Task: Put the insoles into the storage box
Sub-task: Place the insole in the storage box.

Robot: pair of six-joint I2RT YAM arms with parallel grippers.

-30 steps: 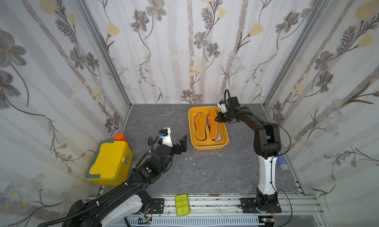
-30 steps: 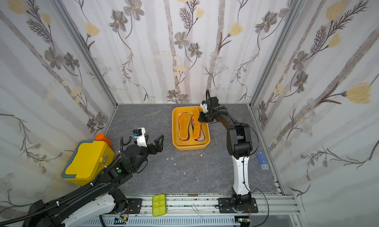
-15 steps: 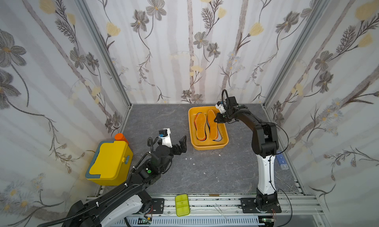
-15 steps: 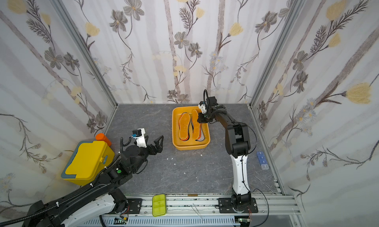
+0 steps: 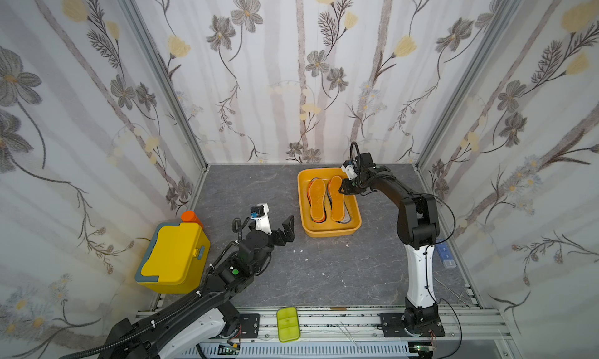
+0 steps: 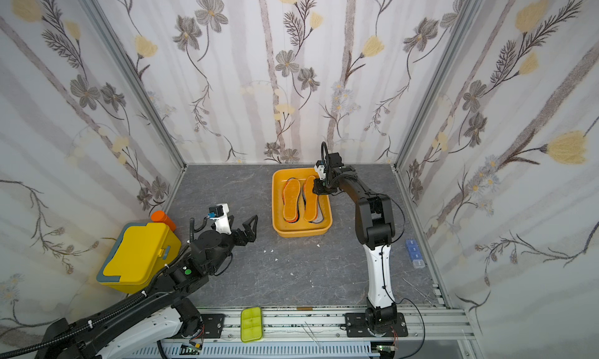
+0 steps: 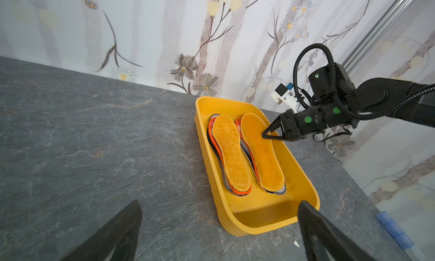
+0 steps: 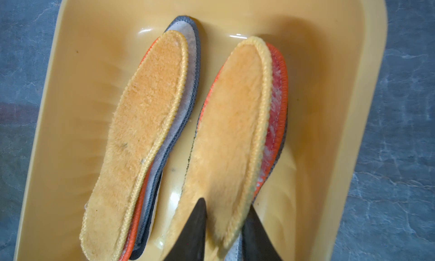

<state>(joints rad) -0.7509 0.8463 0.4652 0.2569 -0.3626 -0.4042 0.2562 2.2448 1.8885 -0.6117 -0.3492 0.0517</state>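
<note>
Fuzzy orange-yellow insoles (image 5: 317,200) top two piles inside the storage box (image 5: 327,233). We see none outside it, so we think the job is almost done. They lie long-ways with the box, running from the back wall (image 5: 291,82) toward the front. Our right gripper (image 7: 263,136) has its fingers a little apart over one pile's far end. Our left gripper (image 6: 241,226) gapes wide, holding nothing.

Right of centre, the storage box (image 5: 330,233) holds orange-yellow insoles (image 5: 317,200) side by side, with the right gripper (image 5: 344,189) at one's upper end. The left gripper (image 5: 275,226), spread wide, is lower left.
</note>
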